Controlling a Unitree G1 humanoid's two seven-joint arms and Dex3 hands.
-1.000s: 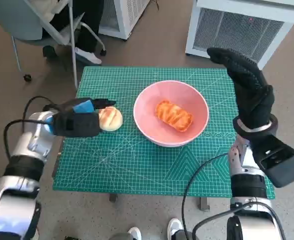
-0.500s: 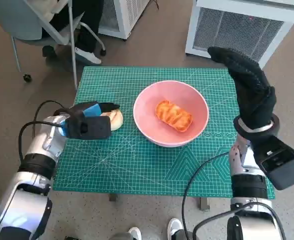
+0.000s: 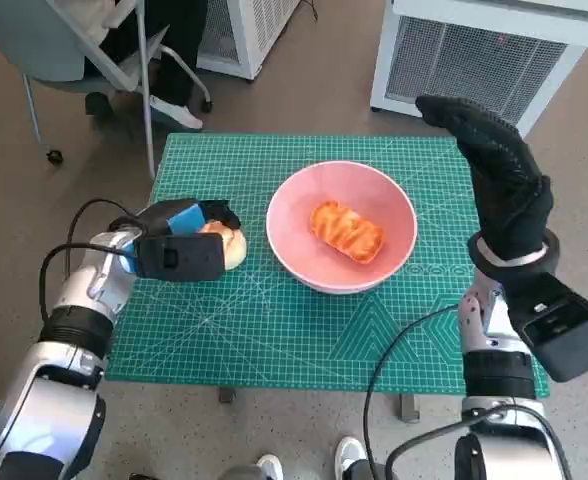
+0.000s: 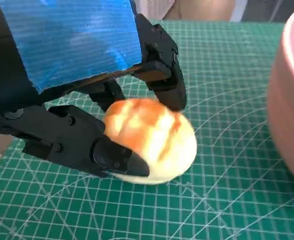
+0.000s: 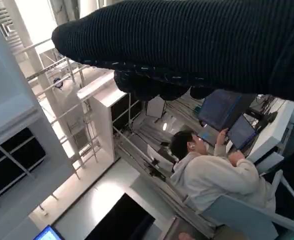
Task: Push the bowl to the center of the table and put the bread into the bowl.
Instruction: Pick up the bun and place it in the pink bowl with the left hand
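- We find the pink bowl resting on the green cutting mat, near the middle of the mat's far half; its rim also shows at the edge of the left wrist view.
- Inside the bowl lies one glazed, orange-brown pastry, set across the bowl's floor.
- A second piece, the round bread roll, sits on the mat just beside the bowl on the robot's left, outside it and apart from its wall.
- The left hand is at the roll: the left wrist view shows its black fingers curved over the far side of the roll and another black part pressed against the near side, so we record the roll as pinched between them (its base appears to rest on the mat).
- The right hand is raised upright above the right edge of the mat, holding nothing, the gloved fingers extended and lying close together.
- In the right wrist view the glove fills the upper part, and a person in a pale top sits at screens beyond.
- A white grilled cabinet stands on the floor beyond the table.
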